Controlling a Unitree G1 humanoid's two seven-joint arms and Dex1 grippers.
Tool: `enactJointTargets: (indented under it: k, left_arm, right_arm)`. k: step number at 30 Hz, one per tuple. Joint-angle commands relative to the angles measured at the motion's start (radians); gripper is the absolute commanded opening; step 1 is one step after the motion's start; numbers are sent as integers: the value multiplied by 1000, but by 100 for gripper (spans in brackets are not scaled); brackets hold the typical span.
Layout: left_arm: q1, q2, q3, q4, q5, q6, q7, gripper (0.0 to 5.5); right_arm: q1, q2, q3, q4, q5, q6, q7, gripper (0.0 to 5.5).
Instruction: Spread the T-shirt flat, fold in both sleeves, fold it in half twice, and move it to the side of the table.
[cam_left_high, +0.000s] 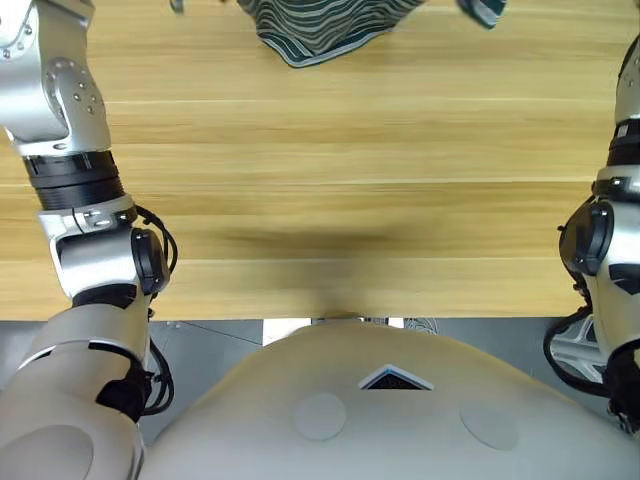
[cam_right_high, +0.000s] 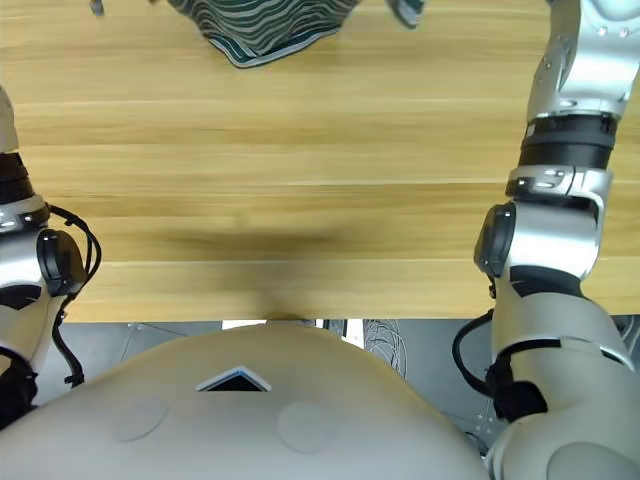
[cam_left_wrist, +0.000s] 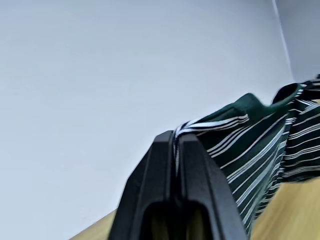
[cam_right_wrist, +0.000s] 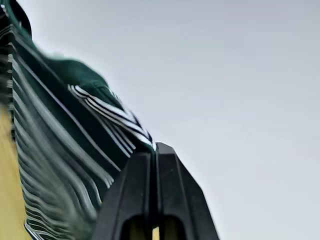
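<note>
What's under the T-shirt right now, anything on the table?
The striped T-shirt hangs pinched by the left tool and the right tool. Beneath its hem lies wooden table; the tabletop around the hanging cloth is bare.

I get bright, even, diffuse light over the table (cam_left_high: 320, 140) from the head views; no hard glare, just a mild sheen on the wood; one soft, dim shadow (cam_left_high: 300, 242) lies across its middle, toward the near edge; at the right wrist the T-shirt (cam_right_wrist: 50, 130) stripes smear into blur; the right end effector (cam_right_wrist: 156, 147) and left end effector (cam_left_wrist: 176, 137) read as dark, soft-edged shapes against a pale, evenly lit wall (cam_left_wrist: 100, 60).
</note>
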Motion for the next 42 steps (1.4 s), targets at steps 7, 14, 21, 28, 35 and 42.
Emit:
enactJointTargets:
  k: [7, 14, 21, 28, 35, 42]
  left_arm:
    - [-732, -34, -78, 1022, 238, -96, 149, 4]
    - [-902, -14, -39, 1193, 319, -138, 296, 4]
    - [-672, -110, -126, 1175, 408, -185, 89, 4]
    - [253, 56, -247, 151, 248, 47, -378, 4]
    - [763, 176, -286, -285, 279, 162, -412, 4]
    - [864, 276, -378, -222, 477, 14, -346, 4]
  right_arm:
    - [-691, 97, 65, 756, -233, 126, -329, 0]
    - [-707, 81, 20, 827, -291, 183, -390, 0]
    - [-383, 105, 64, 828, -367, 117, -198, 0]
    - [36, 51, 46, 776, -293, -100, 277, 0]
    - [314, -133, 81, 620, -198, -201, 770, 0]
    - [591, -185, 356, 314, -203, -249, 774, 0]
